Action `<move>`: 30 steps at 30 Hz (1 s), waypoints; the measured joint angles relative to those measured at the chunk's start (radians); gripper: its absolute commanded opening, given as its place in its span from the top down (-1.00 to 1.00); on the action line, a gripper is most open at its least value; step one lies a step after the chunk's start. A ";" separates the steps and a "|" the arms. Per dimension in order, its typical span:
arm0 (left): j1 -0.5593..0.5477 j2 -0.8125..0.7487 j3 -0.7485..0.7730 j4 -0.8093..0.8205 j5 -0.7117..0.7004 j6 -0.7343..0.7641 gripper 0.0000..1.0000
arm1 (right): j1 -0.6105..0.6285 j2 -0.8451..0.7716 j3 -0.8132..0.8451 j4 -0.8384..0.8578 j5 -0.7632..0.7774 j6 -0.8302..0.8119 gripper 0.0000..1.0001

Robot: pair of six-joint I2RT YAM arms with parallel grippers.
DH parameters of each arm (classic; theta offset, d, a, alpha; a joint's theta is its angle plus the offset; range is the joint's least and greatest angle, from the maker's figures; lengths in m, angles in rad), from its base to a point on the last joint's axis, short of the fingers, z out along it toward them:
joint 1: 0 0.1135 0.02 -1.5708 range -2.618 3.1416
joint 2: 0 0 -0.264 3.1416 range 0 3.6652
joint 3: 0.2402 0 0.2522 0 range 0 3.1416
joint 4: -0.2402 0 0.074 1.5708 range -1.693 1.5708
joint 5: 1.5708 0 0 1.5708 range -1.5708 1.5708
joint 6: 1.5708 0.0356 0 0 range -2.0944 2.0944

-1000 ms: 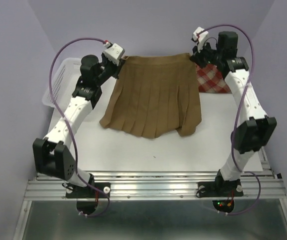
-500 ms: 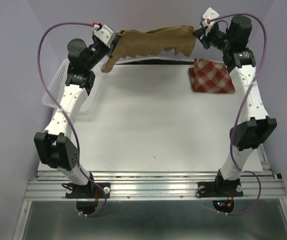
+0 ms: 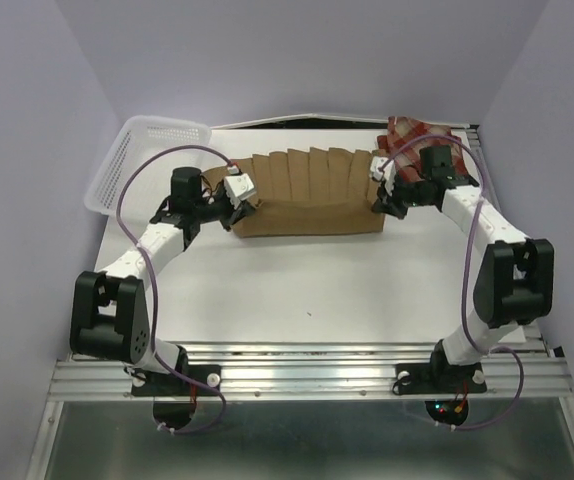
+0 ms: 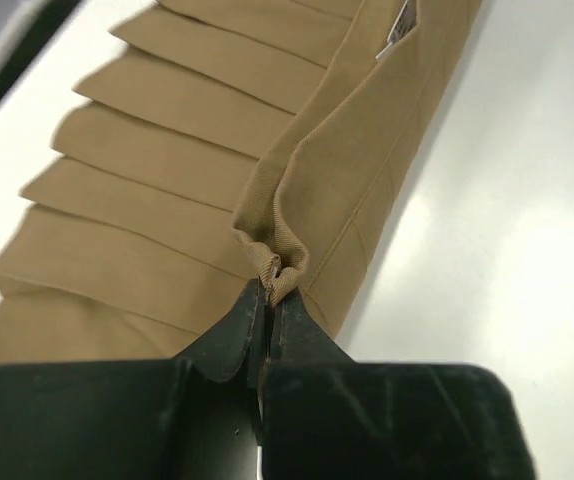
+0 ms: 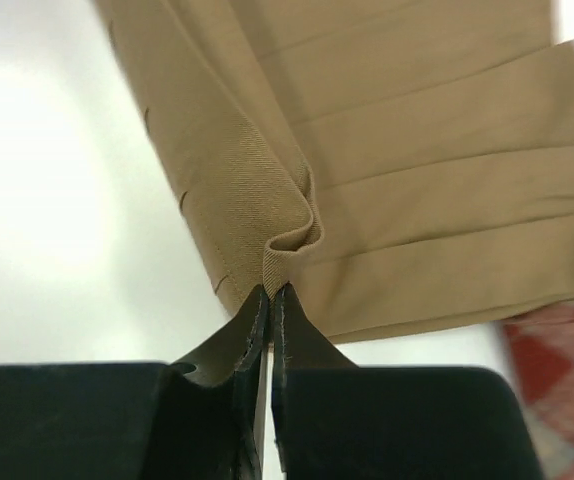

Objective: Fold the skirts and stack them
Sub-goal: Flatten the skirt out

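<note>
The tan-brown skirt [image 3: 307, 192] is being laid out across the middle of the white table, its waistband along the near edge and its pleated hem toward the back. My left gripper [image 3: 241, 200] is shut on the left end of the waistband [image 4: 285, 262]. My right gripper [image 3: 379, 190] is shut on the right end of the waistband [image 5: 285, 248]. The red-and-cream plaid skirt [image 3: 422, 134] lies folded at the back right, partly behind my right arm; a corner of it shows in the right wrist view [image 5: 567, 370].
A white mesh basket [image 3: 142, 160] stands tilted at the back left corner of the table [image 3: 307, 270]. Lavender walls close in the back and both sides.
Both grippers have come down and toward me from high at the back, laying the tan-brown skirt out on the table. The skirt was hanging in the air before.
</note>
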State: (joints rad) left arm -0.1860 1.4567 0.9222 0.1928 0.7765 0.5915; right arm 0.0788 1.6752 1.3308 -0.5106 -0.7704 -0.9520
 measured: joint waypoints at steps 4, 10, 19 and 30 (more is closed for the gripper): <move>-0.003 -0.053 -0.008 -0.204 0.073 0.161 1.00 | 0.000 -0.113 -0.126 -0.163 -0.016 -0.124 0.99; -0.015 -0.228 -0.044 -0.497 0.125 0.496 0.32 | 0.001 -0.373 -0.241 -0.312 -0.047 -0.320 0.21; -0.100 -0.679 -0.340 -0.842 -0.023 1.006 -0.97 | -0.013 -0.622 -0.497 -0.499 0.059 -0.559 -0.70; -0.116 -0.391 -0.077 -0.649 -0.153 0.484 -0.42 | -0.003 -0.168 -0.014 -0.404 0.087 -0.029 -0.49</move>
State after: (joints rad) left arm -0.3019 1.0660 0.8448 -0.4561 0.6231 1.0756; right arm 0.0753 1.5070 1.3163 -0.9146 -0.6830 -0.9813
